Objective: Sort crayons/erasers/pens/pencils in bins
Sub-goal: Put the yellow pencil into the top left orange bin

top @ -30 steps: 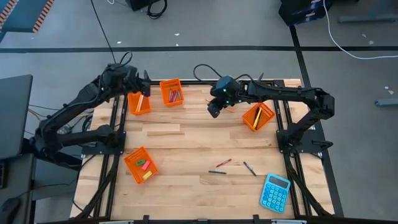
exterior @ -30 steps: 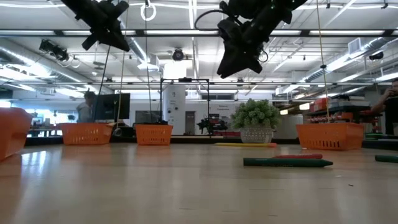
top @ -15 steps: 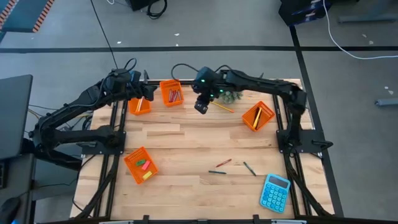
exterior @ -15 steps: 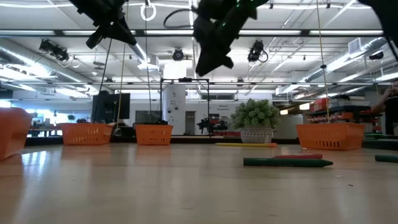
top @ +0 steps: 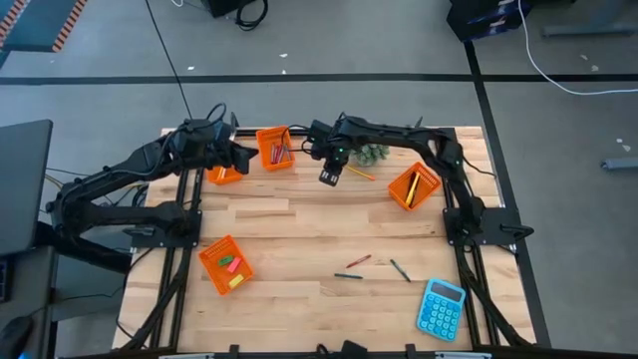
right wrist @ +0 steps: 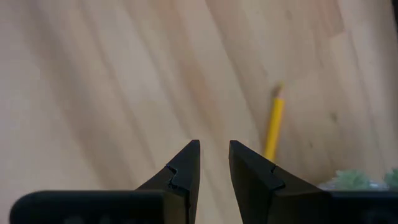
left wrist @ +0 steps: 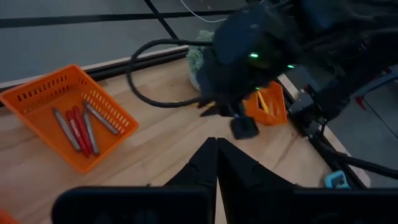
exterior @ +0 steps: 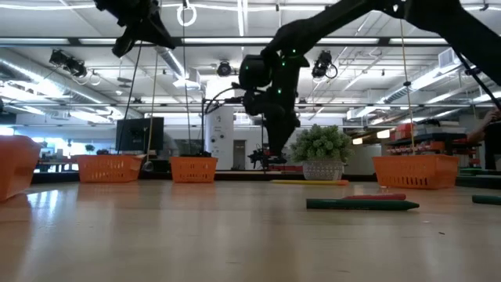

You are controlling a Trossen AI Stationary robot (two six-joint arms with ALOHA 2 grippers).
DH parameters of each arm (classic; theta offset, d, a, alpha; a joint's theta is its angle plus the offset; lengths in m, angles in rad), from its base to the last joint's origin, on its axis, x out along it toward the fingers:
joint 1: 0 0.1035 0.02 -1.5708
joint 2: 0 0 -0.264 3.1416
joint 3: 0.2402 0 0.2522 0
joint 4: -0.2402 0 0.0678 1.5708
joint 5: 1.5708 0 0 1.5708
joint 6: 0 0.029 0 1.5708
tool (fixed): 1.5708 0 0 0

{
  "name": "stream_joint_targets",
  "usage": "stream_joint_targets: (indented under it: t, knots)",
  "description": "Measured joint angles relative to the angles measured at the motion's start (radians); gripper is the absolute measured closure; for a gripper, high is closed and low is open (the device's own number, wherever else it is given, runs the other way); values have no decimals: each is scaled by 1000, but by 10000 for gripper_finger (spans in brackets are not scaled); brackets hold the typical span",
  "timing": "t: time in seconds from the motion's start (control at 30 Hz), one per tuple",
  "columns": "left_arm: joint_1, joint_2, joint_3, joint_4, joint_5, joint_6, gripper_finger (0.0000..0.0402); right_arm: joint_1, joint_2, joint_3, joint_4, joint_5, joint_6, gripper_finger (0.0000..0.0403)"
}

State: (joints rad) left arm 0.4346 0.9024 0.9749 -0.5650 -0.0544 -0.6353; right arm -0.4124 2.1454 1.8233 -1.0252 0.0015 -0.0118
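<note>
My right gripper (top: 329,178) (right wrist: 214,158) points down over the table's far middle, slightly open and empty. A yellow pencil (right wrist: 273,127) (top: 359,173) lies flat on the wood just to its right. My left gripper (top: 241,158) (left wrist: 216,146) is shut and empty, raised between the far-left bin (top: 223,167) and the crayon bin (top: 276,148), which holds red and grey crayons (left wrist: 79,127). A third bin (top: 414,185) at the right holds yellow pencils. The near-left bin (top: 224,264) holds erasers. A red crayon (top: 358,260) and two dark sticks (top: 348,275) (top: 400,269) lie on the near table.
A small potted plant (top: 371,154) stands at the far edge, just behind the loose pencil. A blue calculator (top: 441,308) lies at the near right corner. Bare wood stretches across the table's middle (top: 299,224).
My right gripper has swung toward the table's left, come down toward the tabletop and tipped to point steeply down beside the yellow pencil. My left gripper has swung away from the far-left bin toward the right.
</note>
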Motion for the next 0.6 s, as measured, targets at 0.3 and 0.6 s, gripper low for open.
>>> stream_joint_targets:
  t: [0.3,0.6]
  knots:
    - [-14,0,0,0,-1,26,374,-44,71,0,19,44,-18,304]
    - [-14,0,0,0,-1,20,384,-52,101,0,53,98,-49,281]
